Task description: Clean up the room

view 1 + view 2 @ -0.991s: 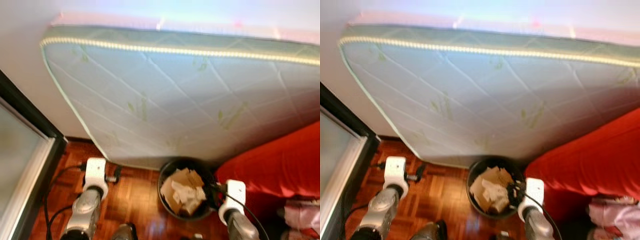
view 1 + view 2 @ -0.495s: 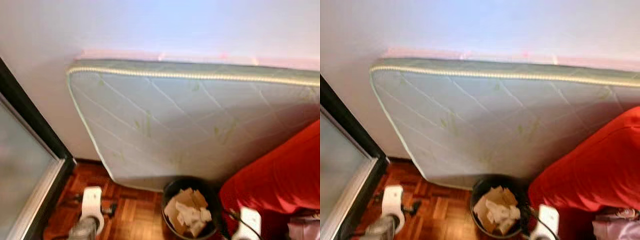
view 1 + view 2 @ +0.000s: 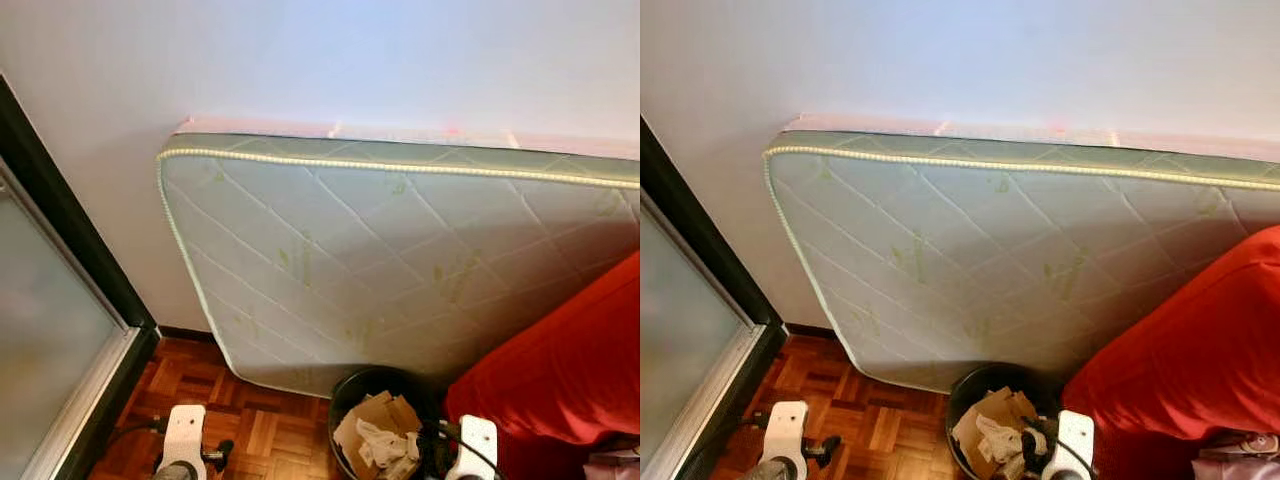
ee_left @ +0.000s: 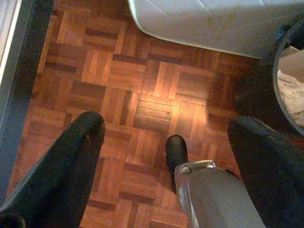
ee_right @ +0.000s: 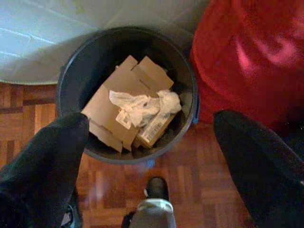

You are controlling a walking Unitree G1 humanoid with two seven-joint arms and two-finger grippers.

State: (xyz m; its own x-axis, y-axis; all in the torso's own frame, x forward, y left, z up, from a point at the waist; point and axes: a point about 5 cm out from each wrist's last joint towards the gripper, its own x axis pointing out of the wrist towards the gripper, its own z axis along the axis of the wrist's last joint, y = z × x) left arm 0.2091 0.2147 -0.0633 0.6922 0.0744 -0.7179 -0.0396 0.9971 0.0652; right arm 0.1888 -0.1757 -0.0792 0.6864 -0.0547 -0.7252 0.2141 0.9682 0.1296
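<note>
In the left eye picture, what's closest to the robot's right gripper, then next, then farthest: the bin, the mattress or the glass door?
1. Bin, right beside the right gripper, on its left.
2. Mattress, leaning on the wall behind the bin.
3. Glass door, far over on the left.

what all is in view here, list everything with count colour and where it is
mattress: one, pale with green leaf print, stood on edge against the wall
bin: one, black, on the floor between the mattress and the red cover
cardboard: brown folded pieces, inside the bin
crumpled paper: white, on top of the cardboard
red cover: one, to the robot's right of the bin
pink cloth: one piece, by the red cover at lower right
parquet floor: brown wood
door frame: black, with frosted glass, on the robot's left
left end effector: black fingers open, over bare floor
right end effector: black fingers open, above the bin
</note>
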